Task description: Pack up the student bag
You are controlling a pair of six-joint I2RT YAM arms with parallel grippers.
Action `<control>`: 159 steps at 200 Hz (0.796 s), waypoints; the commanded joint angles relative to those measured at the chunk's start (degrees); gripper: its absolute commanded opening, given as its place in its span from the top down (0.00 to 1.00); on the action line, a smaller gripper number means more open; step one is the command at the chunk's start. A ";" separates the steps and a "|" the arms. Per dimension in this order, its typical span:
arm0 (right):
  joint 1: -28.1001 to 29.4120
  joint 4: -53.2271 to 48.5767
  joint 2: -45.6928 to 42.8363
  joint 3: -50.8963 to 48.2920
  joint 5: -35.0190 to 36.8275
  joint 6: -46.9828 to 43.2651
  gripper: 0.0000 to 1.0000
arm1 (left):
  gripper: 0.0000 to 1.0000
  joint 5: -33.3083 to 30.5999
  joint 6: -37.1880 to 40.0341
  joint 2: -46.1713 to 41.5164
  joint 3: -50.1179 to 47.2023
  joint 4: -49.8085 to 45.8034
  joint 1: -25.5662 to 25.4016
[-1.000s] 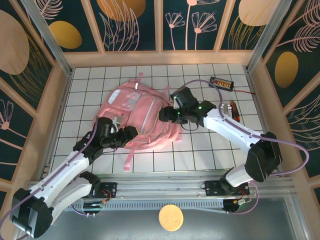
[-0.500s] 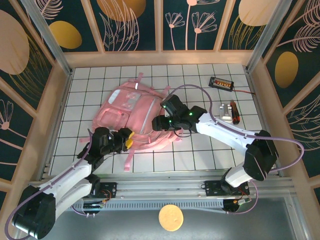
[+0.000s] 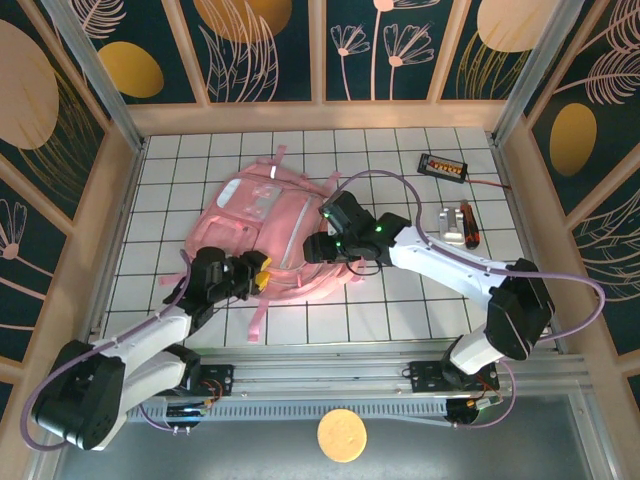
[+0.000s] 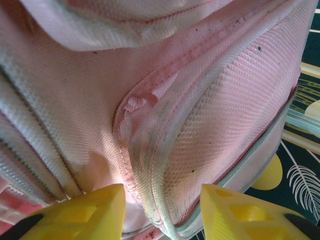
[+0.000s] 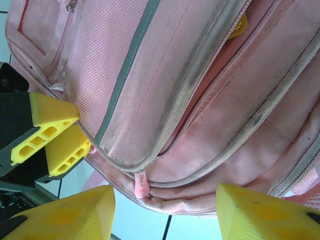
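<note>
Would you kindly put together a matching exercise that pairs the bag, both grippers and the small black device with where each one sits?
Things:
1. student bag
2. left gripper
3. right gripper
4. small black device

Places:
A. at the far right, apart from the bag
B. at the bag's near left edge
C. pink, lying left of centre
D. over the bag's right part, near a zip pull

Pairs: 1-C, 2-B, 3-D, 4-A.
</note>
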 commanded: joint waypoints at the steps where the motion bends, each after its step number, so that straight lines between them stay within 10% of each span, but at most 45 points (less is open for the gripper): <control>1: 0.56 0.72 0.17 1.12 1.68 -1.16 0.44 | 0.61 -0.52 1.09 1.76 2.12 4.07 0.28; 58: 2.67 -1.85 -0.50 -0.56 5.43 -2.73 0.40 | 1.00 0.09 2.37 5.34 5.28 5.77 0.28; 159: 8.03 -5.19 6.68 4.93 12.59 -5.09 0.34 | 1.00 0.54 2.37 4.32 12.55 2.79 0.10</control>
